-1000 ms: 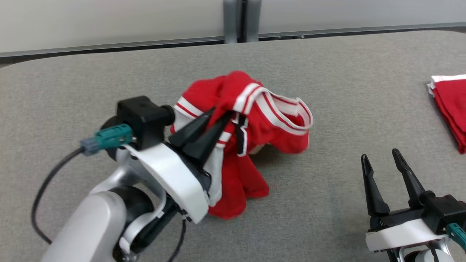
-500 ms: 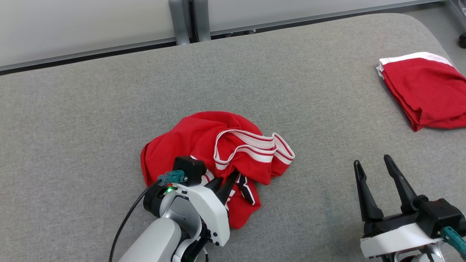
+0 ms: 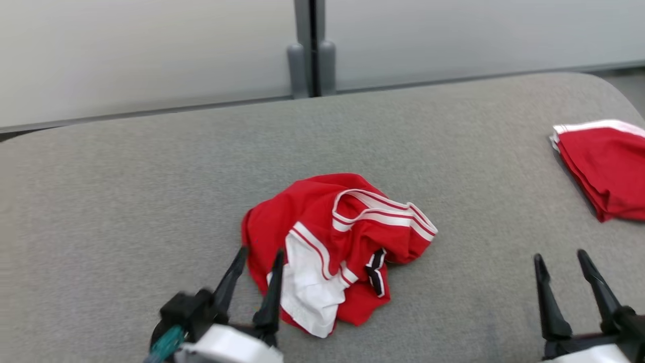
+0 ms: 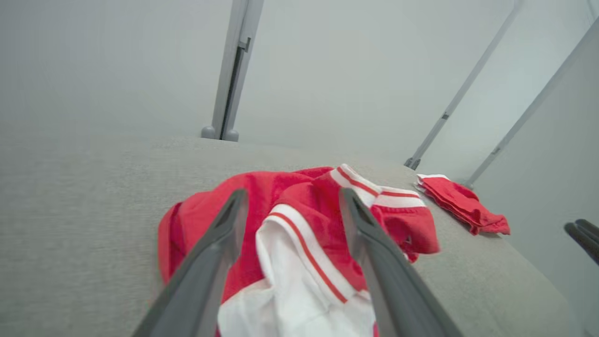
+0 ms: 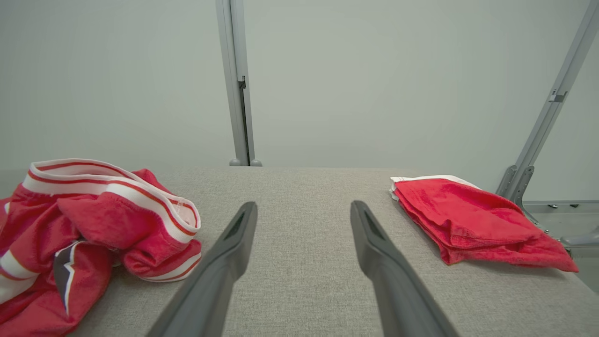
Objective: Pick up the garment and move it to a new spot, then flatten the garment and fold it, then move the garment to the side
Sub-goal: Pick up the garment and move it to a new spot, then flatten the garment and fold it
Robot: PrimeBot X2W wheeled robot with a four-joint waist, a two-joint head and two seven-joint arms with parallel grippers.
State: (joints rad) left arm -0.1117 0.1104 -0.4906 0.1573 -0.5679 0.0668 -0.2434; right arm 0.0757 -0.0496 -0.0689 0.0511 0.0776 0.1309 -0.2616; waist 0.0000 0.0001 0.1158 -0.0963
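Observation:
The garment [image 3: 337, 242] is a crumpled red jersey with white stripes and a white panel, lying in a heap at the middle of the grey table [image 3: 151, 191]. It also lies ahead in the left wrist view [image 4: 299, 220] and at the left in the right wrist view [image 5: 79, 234]. My left gripper [image 3: 262, 252] stands open at the garment's near left edge, nothing held between its fingers [image 4: 220, 238]. Over bare table at the lower right my right gripper [image 3: 560, 258] is open and empty, well clear of the garment.
A second red garment [image 3: 604, 171], folded, lies at the table's far right edge, seen too in the right wrist view [image 5: 472, 224]. A pale wall panel with a grey post [image 3: 310, 55] stands behind the table. The table's right corner is rounded.
The left gripper has let go of the garment, opened and drawn back toward me. The garment has dropped into a flatter heap. The camera has shifted. The right gripper stays open.

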